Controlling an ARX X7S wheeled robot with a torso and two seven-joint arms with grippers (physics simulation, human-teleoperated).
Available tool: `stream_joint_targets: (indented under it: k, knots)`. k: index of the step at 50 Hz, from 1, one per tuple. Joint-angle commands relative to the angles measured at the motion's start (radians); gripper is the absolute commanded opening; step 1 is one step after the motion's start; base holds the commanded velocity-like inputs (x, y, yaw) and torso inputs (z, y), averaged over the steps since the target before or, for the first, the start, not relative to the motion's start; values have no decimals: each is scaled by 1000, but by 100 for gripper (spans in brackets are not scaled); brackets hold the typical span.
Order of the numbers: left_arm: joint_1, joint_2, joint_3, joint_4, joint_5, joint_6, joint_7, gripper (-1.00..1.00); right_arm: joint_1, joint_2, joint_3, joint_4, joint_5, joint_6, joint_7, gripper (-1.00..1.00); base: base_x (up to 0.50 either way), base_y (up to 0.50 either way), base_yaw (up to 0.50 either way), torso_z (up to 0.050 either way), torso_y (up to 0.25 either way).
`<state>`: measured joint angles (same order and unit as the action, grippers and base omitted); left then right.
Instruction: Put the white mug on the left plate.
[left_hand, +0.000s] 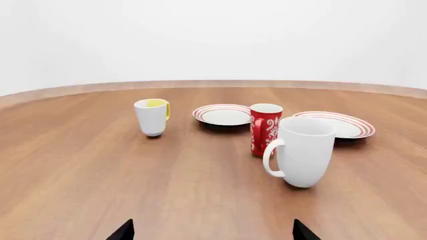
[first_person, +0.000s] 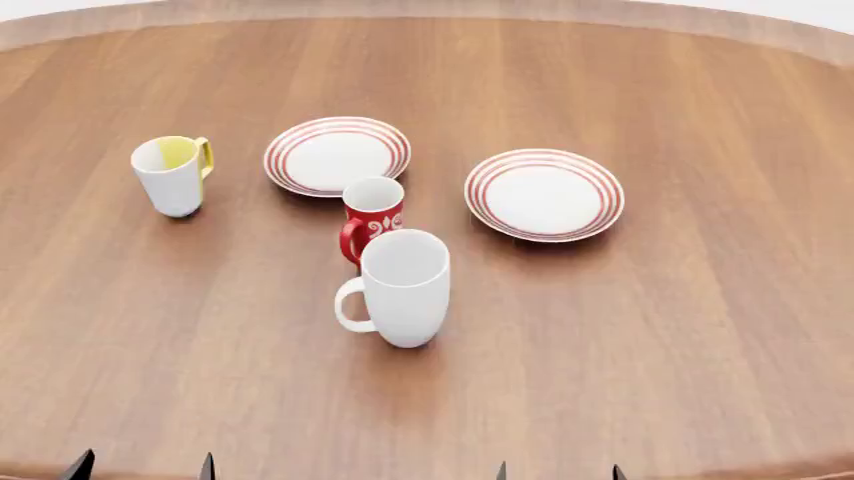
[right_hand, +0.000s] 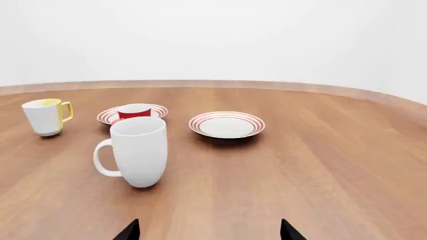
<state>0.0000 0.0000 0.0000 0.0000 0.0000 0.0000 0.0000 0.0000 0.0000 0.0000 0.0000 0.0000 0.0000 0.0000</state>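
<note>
The white mug (first_person: 406, 288) (left_hand: 304, 151) (right_hand: 137, 151) stands upright in the middle of the wooden table, handle toward the left of the head view. The left plate (first_person: 336, 156) (left_hand: 223, 114) (right_hand: 112, 114), white with red rings, lies farther back, beyond the red mug. My left gripper (first_person: 142, 466) (left_hand: 212, 232) is open at the table's near edge, well short of the mug. Open too, my right gripper (first_person: 558, 471) (right_hand: 208, 231) sits at the near edge, to the right of it. Neither holds anything.
A red mug with white swirls (first_person: 372, 218) (left_hand: 265, 128) stands just behind the white mug, between it and the left plate. A white mug with yellow inside (first_person: 172, 175) (left_hand: 153, 116) (right_hand: 45, 116) stands far left. A second ringed plate (first_person: 545, 195) (left_hand: 337, 124) (right_hand: 227, 124) lies right.
</note>
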Motion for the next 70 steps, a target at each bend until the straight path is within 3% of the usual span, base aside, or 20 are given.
stream_joint_targets:
  k: [1,9,10,11,12,70]
  knots:
    - [-1,-33,39,-6,-33,7,-39,100,0,18,-23,4,18,-4,23,100,0,0,0,0,0]
    - [-3,-83,82,24,18,-11,-46,100,-33,90,-54,-84,8,95,0,100,0,0,0,0,0]
    - [47,-196,40,174,5,-161,30,100,-101,176,-29,-234,-55,245,-32,100,273,0,0,0,0]
    - [47,-198,40,324,3,-230,30,100,-101,176,-30,-384,-57,345,-32,100,277,0,0,0,0]
    - [46,-199,40,353,4,-234,29,100,-97,176,-32,-510,-58,349,-30,100,273,0,0,0,0]
    - [55,-231,64,410,-50,-265,-1,100,-75,223,-68,-518,-33,377,33,100,148,0,0,0,0]
